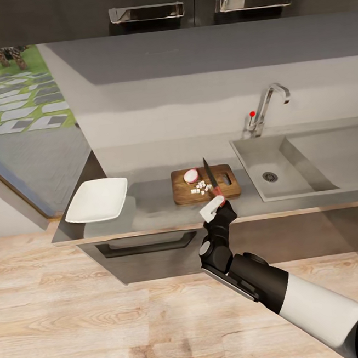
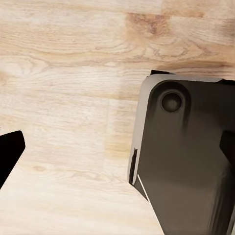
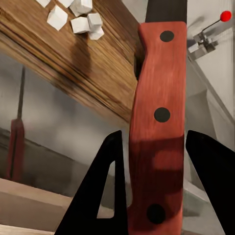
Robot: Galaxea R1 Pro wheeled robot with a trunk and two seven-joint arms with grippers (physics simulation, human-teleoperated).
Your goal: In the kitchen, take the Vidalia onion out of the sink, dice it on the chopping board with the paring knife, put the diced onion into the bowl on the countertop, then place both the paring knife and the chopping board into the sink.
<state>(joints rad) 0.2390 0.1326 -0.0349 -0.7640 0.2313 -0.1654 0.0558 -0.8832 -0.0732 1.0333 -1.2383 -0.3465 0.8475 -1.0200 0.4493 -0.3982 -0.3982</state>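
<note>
From the head camera I see my right end effector [image 1: 214, 207] at the front edge of the tabletop [image 1: 154, 206], clamped on the reddish-brown handle of the paring knife [image 1: 210, 180]. The dark blade points away from me, lying over the chopping board [image 1: 230, 187], tip toward the wall. In the right wrist camera the handle [image 3: 156, 127], with its three dark rivets, sits squarely between the two black fingers [image 3: 100, 191], which press in on it from both sides.

The chopping board lies flat on the tabletop, just left of the sink [image 1: 309, 157]. On it I can make out a remaining piece of the Vidalia onion [image 1: 191, 176], pale with a pinkish rim, near the board's far left part, and a scatter of small white diced onion [image 1: 201, 187] cubes just left of the blade. The same cubes [image 3: 78, 17] show in the right wrist camera on the board's wooden surface.

The bowl [image 1: 97, 199], white and square, rests at the left end of the tabletop, well apart from the board. The sink basin is bare down to its round drain [image 1: 270, 176], and the chrome tap [image 1: 268, 106] with a red-tipped lever stands behind it.

The left wrist camera looks down at the wooden floor [image 2: 63, 98] and a dark part of the robot's body [image 2: 186, 161]; I cannot tell how the left end effector stands.
</note>
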